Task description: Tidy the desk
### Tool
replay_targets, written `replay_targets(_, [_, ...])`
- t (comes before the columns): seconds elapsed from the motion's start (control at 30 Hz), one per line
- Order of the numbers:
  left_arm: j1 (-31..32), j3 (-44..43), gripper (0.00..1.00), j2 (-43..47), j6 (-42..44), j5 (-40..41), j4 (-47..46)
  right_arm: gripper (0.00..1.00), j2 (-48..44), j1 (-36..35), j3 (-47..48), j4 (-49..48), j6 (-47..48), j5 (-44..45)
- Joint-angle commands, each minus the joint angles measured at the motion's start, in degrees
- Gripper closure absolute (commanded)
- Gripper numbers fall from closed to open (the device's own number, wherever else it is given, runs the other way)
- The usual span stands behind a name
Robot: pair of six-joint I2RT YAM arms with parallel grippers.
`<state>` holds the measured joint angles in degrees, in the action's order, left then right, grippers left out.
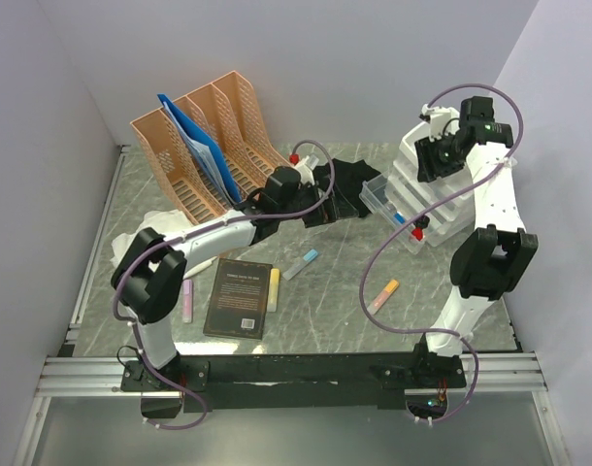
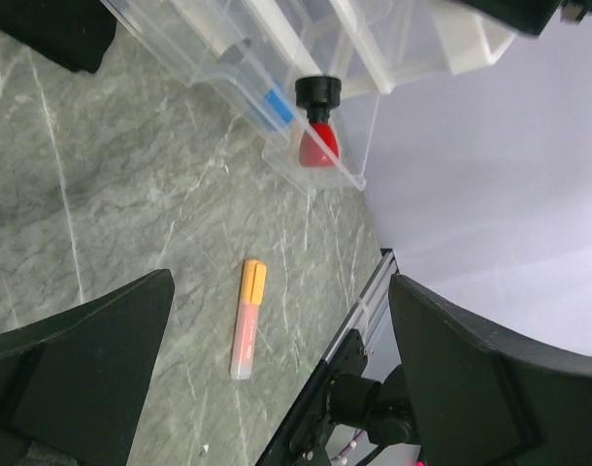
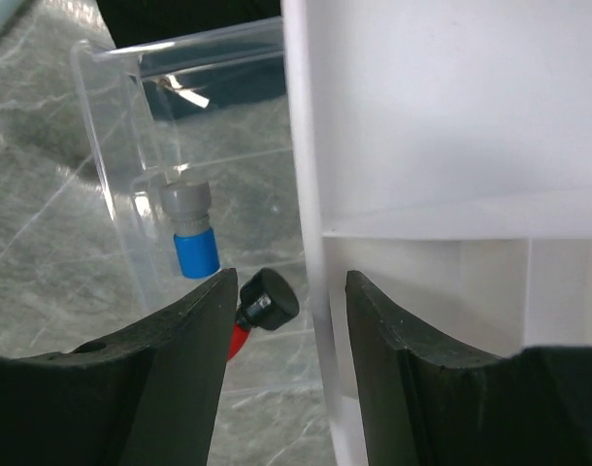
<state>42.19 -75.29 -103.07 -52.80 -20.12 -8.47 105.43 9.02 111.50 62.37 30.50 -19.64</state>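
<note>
Desk: the grey-green marble-patterned tabletop [image 1: 320, 316] filled the floor of the top view, running from the arm bases back to the white walls.
Left claw: the left gripper [image 2: 281, 286] hung over mid-desk, jaws spread wide with nothing between them.
Right claw: the right gripper [image 3: 291, 282] stood above the drawer unit, jaws partly apart and gripping nothing.
Book: a black rectangular book [image 1: 240, 298] lay flat near the left arm; its cover print was too small to read.
Pens: a yellow highlighter [image 1: 273, 289] touched the book's right edge, a pink one [image 1: 187, 299] lay to its left, a blue-capped marker [image 1: 301, 263] lay just beyond, and an orange highlighter [image 2: 248, 317] lay well apart to the right.
Drawer: a clear plastic drawer [image 2: 209, 83] stood pulled out, holding a red piece with a black cap [image 2: 315, 146] and a blue-ended piece [image 2: 277, 105].
Rack: a peach slotted file rack [image 1: 228, 107] at the back left held blue folders [image 1: 204, 146].
Brands: none legible.
</note>
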Motion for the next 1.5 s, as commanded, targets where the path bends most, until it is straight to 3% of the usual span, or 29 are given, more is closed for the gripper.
replay_targets(0.0, [0.5, -3.1, 0.00, -1.3, 1.1, -2.4, -0.9, 0.44, 1.3, 0.4, 1.7, -1.4, 1.0, 2.2])
replay_targets(0.07, [0.9, -3.6, 0.00, -2.5, 0.9, -2.6, -0.9, 0.47, 2.1, 0.5, 1.4, -0.9, 1.4, 2.2])
replay_targets(0.13, [1.3, -4.6, 0.00, -3.5, 0.9, -3.1, -0.9, 0.58, 2.5, 0.5, 1.3, 0.2, 2.0, 1.4])
replay_targets(0.17, [1.5, -4.9, 0.00, -4.6, 0.8, -3.3, -0.9, 0.69, 2.7, 0.5, 1.2, 0.7, 2.2, 0.7])
replay_targets(0.3, [2.5, -7.3, 0.05, -8.3, 0.6, -4.7, -0.2, 0.88, 1.6, 0.3, -0.3, 1.4, 2.1, -1.4])
replay_targets(0.4, [3.2, -9.9, 0.19, -12.0, 0.1, -5.8, 0.9, 1.00, 1.2, 0.3, -0.4, 2.0, 1.7, -3.5])
replay_targets(0.43, [3.2, -11.2, 0.32, -12.9, 0.0, -6.7, 1.1, 1.00, 1.0, 0.3, -0.3, 2.2, 1.4, -4.1])
replay_targets(0.5, [3.5, -12.5, 0.46, -15.8, -0.8, -7.9, 1.6, 1.00, 0.6, 0.4, 0.1, 2.9, 0.7, -5.3])
replay_targets(0.53, [3.7, -13.9, 0.62, -16.8, -1.0, -8.7, 2.1, 1.00, 0.5, 0.3, 0.6, 3.2, 0.5, -6.7])
replay_targets(0.63, [4.1, -16.6, 0.73, -19.7, -1.0, -9.1, 3.9, 1.00, 0.2, 0.4, 1.9, 5.3, 0.5, -9.9])
replay_targets(1.1, [4.3, -34.6, 0.67, -31.1, -2.2, -10.3, 4.3, 1.00, -6.2, -3.3, -6.3, 10.9, 0.7, -22.6])
replay_targets(1.47, [4.2, -40.8, 0.62, -35.5, -4.3, -8.1, 1.8, 1.00, -8.9, -8.1, -11.8, 9.1, -1.2, -24.2])
